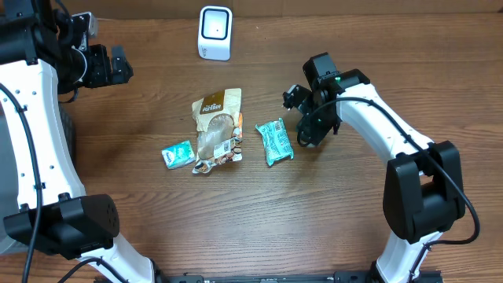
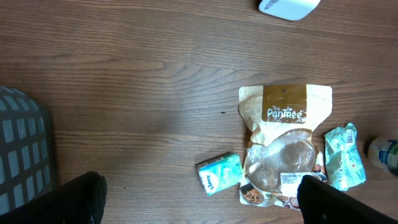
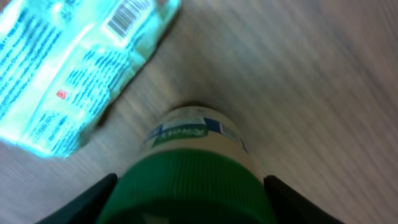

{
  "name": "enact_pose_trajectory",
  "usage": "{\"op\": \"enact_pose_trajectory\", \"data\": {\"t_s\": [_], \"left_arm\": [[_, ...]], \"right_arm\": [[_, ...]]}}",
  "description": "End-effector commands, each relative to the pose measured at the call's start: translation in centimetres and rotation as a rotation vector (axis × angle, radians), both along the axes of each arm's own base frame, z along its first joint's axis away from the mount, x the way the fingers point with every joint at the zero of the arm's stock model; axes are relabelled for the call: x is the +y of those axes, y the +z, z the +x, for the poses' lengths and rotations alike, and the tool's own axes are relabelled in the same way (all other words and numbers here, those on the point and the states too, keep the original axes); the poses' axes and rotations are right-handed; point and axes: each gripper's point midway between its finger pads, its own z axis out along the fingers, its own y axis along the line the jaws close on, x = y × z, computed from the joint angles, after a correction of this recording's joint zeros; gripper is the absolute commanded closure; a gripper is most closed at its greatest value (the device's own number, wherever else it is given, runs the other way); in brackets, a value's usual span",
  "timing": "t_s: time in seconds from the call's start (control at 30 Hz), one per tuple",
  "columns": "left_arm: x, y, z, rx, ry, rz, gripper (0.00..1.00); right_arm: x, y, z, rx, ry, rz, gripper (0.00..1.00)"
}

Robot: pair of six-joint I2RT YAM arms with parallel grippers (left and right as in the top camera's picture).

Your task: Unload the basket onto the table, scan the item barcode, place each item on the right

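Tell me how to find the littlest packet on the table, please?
Look at the brown wooden table and find the big brown paper snack pouch lying in its middle. By that pouch's bottom corner, on the overhead picture's left side, lies a small squarish teal packet. The other teal packet, across the pouch, is longer and bigger.

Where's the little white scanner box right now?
In the overhead view the white scanner stands near the far edge of the table, about midway across, directly beyond the brown snack pouch.
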Motion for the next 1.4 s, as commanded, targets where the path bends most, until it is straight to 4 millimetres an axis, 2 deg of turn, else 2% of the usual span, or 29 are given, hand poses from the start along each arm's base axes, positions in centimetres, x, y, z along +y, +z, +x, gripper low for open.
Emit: {"op": "enact_pose_trajectory", "data": {"t_s": [0.0, 0.03, 0.1, 0.2, 0.27, 0.33, 0.4, 0.53, 0.7, 0.9, 1.03, 1.1, 1.23, 1.37], "left_arm": [[0.0, 0.1, 0.0, -0.006, -0.014, -0.001, 0.01], [0.0, 0.1, 0.0, -0.006, -0.014, -0.001, 0.00], [0.0, 0.1, 0.0, -0.006, -0.014, -0.001, 0.00], [0.0, 0.1, 0.0, -0.006, -0.014, -0.001, 0.00], [0.0, 0.1, 0.0, -0.006, -0.014, -0.001, 0.00], [0.0, 0.1, 0.0, -0.006, -0.014, -0.001, 0.00], [0.0, 0.1, 0.0, -0.006, -0.014, -0.001, 0.00], [0.0, 0.1, 0.0, -0.006, -0.014, -0.001, 0.00], [0.0, 0.1, 0.0, -0.006, -0.014, -0.001, 0.00], [0.0, 0.1, 0.0, -0.006, -0.014, -0.001, 0.01], [0.0, 0.1, 0.0, -0.006, -0.014, -0.001, 0.00], [0.0, 0.1, 0.0, -0.006, -0.014, -0.001, 0.00], [0.0, 0.1, 0.0, -0.005, -0.014, -0.001, 0.00], [0.0, 0.1, 0.0, -0.006, -0.014, -0.001, 0.01]], "right_arm": [[0.4, 4.7, 2.7, -0.096, -0.250, 0.085, 0.02], [0.2, 5.9, 3.2, -0.099, -0.353, 0.109, 0.00], [0.3, 7.1, 3.3, -0.082, -0.463, 0.154, 0.00], [1.5, 7.9, 2.7, -0.003, -0.581, 0.262, 0.00], [3.0, 7.9, 1.6, 0.099, -0.634, 0.346, 0.00], [3.3, 7.6, 0.7, 0.159, -0.667, 0.355, 0.00], [3.0, 6.8, 0.4, 0.191, -0.779, 0.340, 0.00], [0.6, 4.6, 0.2, 0.160, -1.085, 0.227, 0.00], [-1.3, 2.0, 0.1, 0.060, -1.226, 0.127, 0.04], [-1.5, 0.4, -0.5, 0.070, -1.243, 0.116, 0.11], [-1.6, 0.4, -0.8, 0.077, -1.229, 0.104, 0.25], [-1.3, 0.6, -0.6, 0.084, -1.184, 0.117, 0.36], [0.3, 2.4, 0.5, 0.092, -1.008, 0.195, 0.55], [1.5, 5.4, 2.1, 0.041, -0.786, 0.248, 0.55]]}}
